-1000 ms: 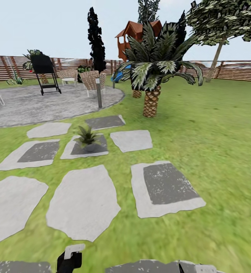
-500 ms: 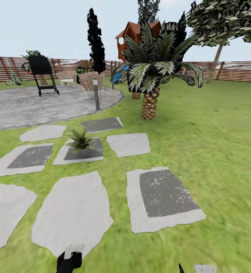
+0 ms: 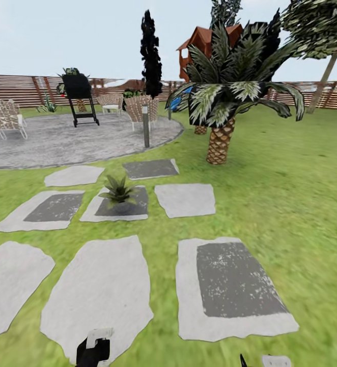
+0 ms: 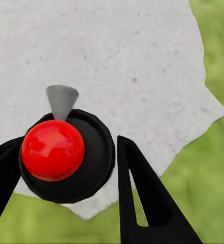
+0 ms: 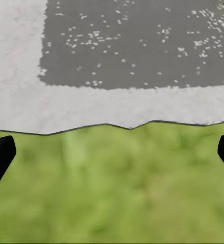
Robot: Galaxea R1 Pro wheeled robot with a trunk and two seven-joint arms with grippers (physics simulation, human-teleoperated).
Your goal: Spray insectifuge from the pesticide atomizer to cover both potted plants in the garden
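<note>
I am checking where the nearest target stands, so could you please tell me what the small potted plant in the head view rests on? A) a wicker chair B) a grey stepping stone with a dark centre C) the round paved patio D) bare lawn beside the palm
B: the potted plant sits on a stepping stone with a dark centre, short of the patio.

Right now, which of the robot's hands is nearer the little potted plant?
Left. The left hand sits almost straight below the potted plant; the right hand is far off to the side.
</note>
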